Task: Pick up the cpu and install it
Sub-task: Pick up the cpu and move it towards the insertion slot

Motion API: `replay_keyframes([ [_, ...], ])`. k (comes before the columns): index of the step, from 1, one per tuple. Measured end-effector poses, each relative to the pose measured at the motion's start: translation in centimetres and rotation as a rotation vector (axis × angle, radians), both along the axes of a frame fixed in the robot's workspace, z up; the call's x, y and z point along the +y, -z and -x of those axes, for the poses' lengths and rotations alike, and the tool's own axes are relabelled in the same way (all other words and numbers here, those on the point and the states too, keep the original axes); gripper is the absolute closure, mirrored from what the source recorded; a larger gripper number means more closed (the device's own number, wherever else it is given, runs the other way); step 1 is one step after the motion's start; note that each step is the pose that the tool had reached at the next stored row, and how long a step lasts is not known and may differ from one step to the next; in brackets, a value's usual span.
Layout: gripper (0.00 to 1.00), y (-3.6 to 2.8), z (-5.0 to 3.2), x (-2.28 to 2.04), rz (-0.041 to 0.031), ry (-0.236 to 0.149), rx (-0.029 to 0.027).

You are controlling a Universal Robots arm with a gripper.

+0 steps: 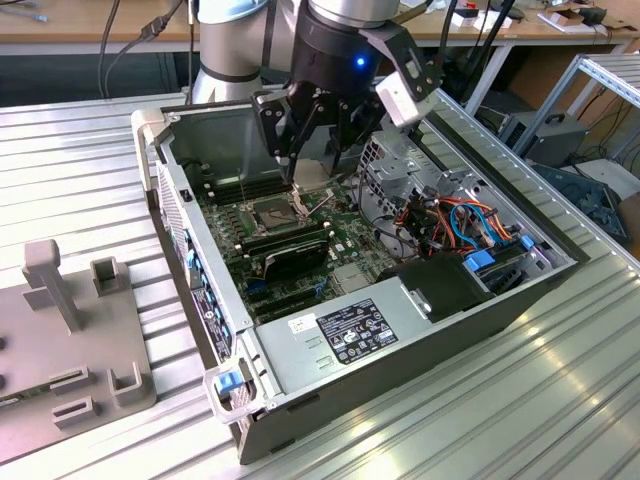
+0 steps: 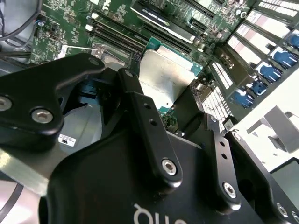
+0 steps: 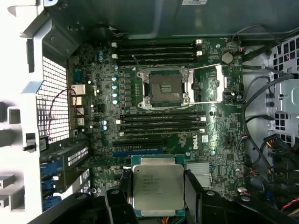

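1. Gripper (image 1: 312,160) in exterior view low inside open computer case (image 1: 230,140), over motherboard (image 1: 345,235).
2. Second wrist view: fingers (image 2: 142,116) pinching cpu (image 2: 163,77) by two opposite edges, metal top facing camera.
3. First wrist view: grips cpu (image 3: 158,189) likewise, apart from open, empty socket (image 3: 164,86), memory slots (image 3: 161,122) lying between.

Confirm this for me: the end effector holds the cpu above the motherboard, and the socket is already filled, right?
Not quite. The end effector holds the cpu above the motherboard, but the socket is open and empty, as the first wrist view shows.
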State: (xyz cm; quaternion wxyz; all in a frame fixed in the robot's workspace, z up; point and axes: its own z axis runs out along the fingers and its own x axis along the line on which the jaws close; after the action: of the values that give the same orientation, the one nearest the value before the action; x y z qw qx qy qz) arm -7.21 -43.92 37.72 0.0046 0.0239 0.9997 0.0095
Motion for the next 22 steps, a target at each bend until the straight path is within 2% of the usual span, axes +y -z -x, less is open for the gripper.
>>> replay_keyframes([
  [8, 0.45, 0.01, -1.03, 0.00, 0.0000, 0.000, 0.0000],
  [22, 0.45, 0.01, -1.25, 0.00, 0.0000, 0.000, 0.0000],
])
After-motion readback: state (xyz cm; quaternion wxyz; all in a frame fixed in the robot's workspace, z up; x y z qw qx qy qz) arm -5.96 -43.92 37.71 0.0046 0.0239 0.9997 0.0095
